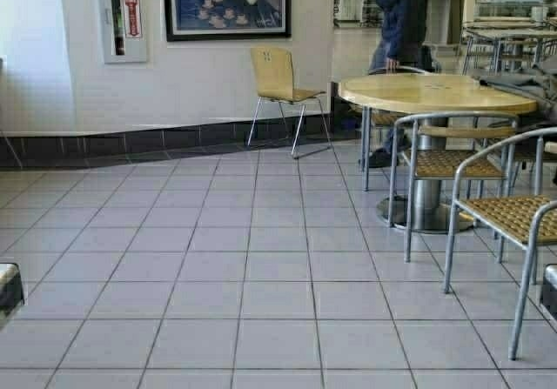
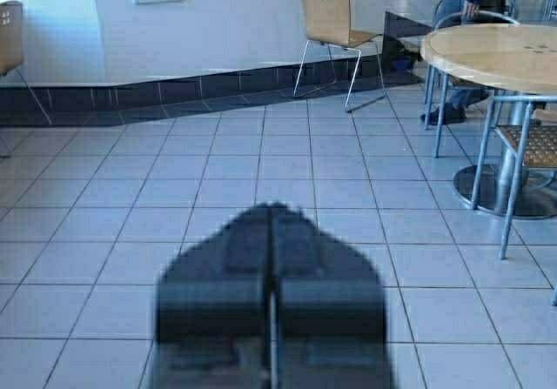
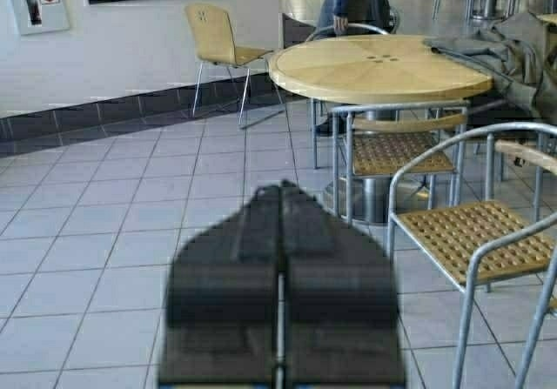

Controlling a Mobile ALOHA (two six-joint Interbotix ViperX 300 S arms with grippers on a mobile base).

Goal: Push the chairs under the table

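A tan bent-plywood chair (image 1: 280, 84) with a curved back and thin metal legs stands against the far wall on the grey tiled floor (image 1: 218, 267). Right of it, a round wood table (image 1: 435, 91) with wicker-seat chairs (image 1: 452, 158). Left gripper (image 2: 271, 302) and right gripper (image 3: 280, 293) have their fingers clenched together, holding nothing.

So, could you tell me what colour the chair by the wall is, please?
Light tan plywood chair, clearest in the high view.
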